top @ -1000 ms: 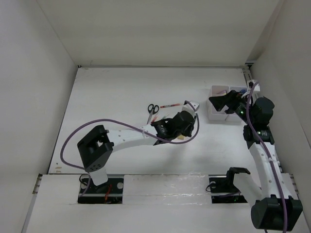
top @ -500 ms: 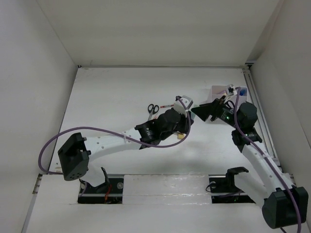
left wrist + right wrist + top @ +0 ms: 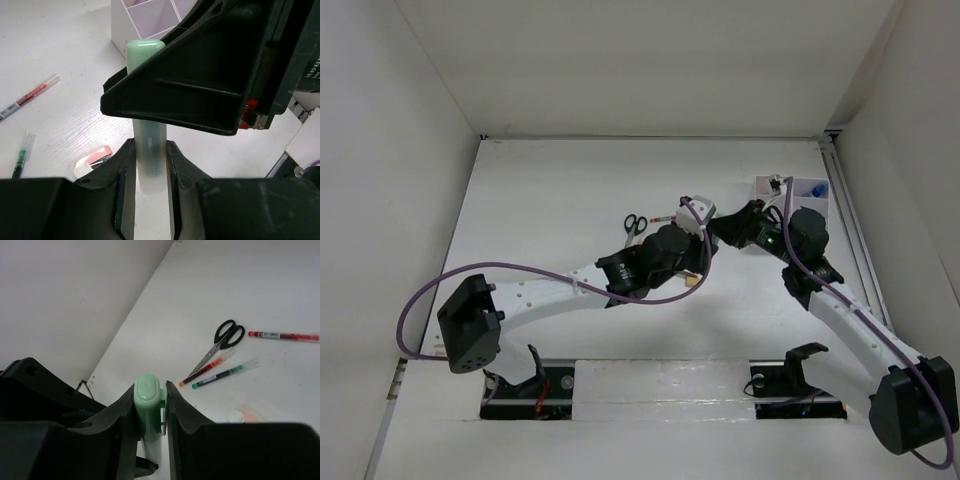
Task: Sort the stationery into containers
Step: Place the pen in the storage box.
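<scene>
Both grippers grip one light green marker [image 3: 149, 150]. My left gripper [image 3: 149, 145] is shut on its pale lower barrel. My right gripper [image 3: 150, 390] is shut on its green cap end [image 3: 148, 402]. The two grippers meet left of the white organizer box [image 3: 760, 183], above the table. On the table lie the black-handled scissors [image 3: 226, 336], a thin red pen [image 3: 282, 336], an orange-tipped pen [image 3: 207, 367] and a green pen [image 3: 225, 374]. A white-pink eraser [image 3: 92, 157] lies below the marker. A small yellowish block [image 3: 692, 282] sits by the left arm.
The organizer box [image 3: 120, 25] stands just right of the marker, its compartments open upward, something blue [image 3: 820, 187] in a far one. White walls close in the table on three sides. A purple cable [image 3: 430, 295] loops off the left arm.
My right gripper has swung left from the organizer box to the left gripper and shut on the marker's cap end. The left arm lifted the marker higher.
</scene>
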Available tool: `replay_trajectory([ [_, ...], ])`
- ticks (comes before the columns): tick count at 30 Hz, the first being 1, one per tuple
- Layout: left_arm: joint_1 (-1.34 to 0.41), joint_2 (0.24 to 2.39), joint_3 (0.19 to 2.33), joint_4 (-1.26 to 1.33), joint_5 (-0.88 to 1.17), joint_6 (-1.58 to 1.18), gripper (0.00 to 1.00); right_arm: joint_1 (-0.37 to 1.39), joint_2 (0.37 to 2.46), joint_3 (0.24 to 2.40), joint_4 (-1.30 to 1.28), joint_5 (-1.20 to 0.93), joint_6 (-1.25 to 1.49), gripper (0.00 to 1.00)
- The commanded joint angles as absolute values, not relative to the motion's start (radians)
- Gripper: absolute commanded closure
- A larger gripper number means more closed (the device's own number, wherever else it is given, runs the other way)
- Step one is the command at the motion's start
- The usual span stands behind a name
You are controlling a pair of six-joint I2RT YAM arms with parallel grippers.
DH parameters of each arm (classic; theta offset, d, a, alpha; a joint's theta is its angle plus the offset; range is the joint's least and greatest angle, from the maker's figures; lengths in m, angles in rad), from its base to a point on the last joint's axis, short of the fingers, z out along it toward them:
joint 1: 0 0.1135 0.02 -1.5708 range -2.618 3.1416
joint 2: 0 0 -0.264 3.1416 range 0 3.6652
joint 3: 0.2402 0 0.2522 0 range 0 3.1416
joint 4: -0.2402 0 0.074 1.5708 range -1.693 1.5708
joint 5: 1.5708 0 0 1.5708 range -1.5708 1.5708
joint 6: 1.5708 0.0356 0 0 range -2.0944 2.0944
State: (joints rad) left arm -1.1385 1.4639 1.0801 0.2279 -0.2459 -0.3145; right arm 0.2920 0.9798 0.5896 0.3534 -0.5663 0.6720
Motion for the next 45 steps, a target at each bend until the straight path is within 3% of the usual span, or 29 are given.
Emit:
replay_trajectory([
  [1, -1.144, 1.417, 1.080, 0.290, -0.274, -0.302, 1.00, 0.319, 0.988, 0.626, 0.417, -0.540, 0.667, 0.96],
  [2, -1.144, 1.417, 1.080, 0.290, -0.275, -0.302, 1.00, 0.319, 0.988, 0.626, 0.405, -0.531, 0.655, 0.99],
  [5, -1.144, 1.427, 1.089, 0.256, -0.284, -0.302, 0.38, 0.319, 0.997, 0.646, 0.394, -0.494, 0.634, 1.00],
  [7, -1.144, 1.456, 1.101, 0.232, -0.293, -0.314, 0.23, 0.287, 1.008, 0.670, 0.394, -0.430, 0.600, 1.00],
  [8, -1.144, 1.456, 1.112, 0.197, -0.293, -0.325, 0.08, 0.275, 1.040, 0.695, 0.394, -0.408, 0.585, 1.00],
  [9, -1.144, 1.471, 1.112, 0.180, -0.293, -0.325, 0.00, 0.259, 1.058, 0.710, 0.385, -0.390, 0.550, 1.00],
  [19, -1.144, 1.390, 0.990, 0.061, -0.367, -0.466, 0.00, 0.084, 1.374, 0.957, 0.459, -0.406, 0.324, 1.00],
  [30, -1.144, 1.261, 0.859, 0.029, -0.354, -0.515, 0.00, -0.159, 1.630, 1.042, 0.741, -0.730, 0.448, 1.00],
  [45, -1.144, 1.250, 0.805, 0.048, -0.314, -0.497, 0.00, -0.258, 1.755, 1.045, 0.841, -0.713, 0.445, 1.00],
])
